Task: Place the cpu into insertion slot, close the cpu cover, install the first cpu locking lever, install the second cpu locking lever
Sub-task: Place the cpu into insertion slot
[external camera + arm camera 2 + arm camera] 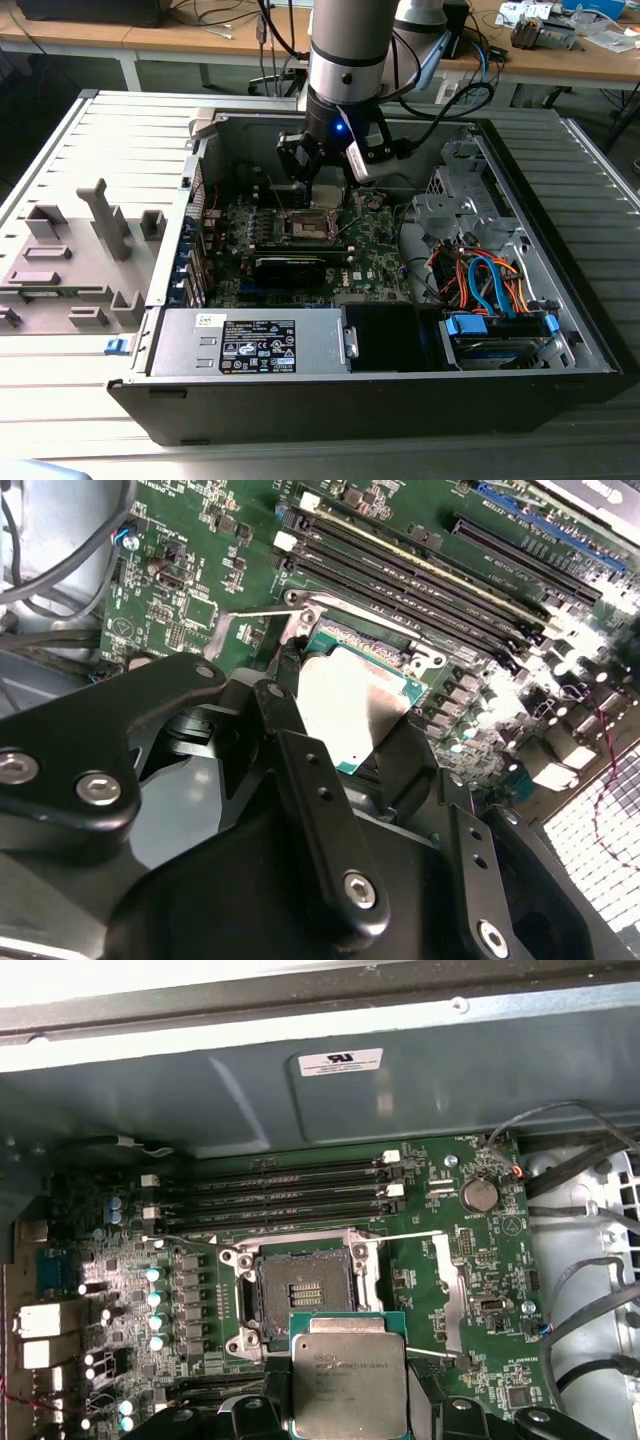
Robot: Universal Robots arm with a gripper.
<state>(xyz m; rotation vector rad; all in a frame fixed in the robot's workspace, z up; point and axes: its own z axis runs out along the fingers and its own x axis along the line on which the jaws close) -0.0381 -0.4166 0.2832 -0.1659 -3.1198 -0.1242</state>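
While in tool [338, 730], 1 cpu [348, 1380]

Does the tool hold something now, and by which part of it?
The tool holds the chip by two opposite edges; the socket is empty.

Support: a grey ribbed table [110, 140], recorded in the exterior view. An open computer case [400, 395] is laid on its side on the table, toward the exterior view's right. A grey fixture [60, 275] with upright blocks is set on the exterior view's left, just beside the case. A small blue part [117, 346] is noted between the fixture and the case's near corner.
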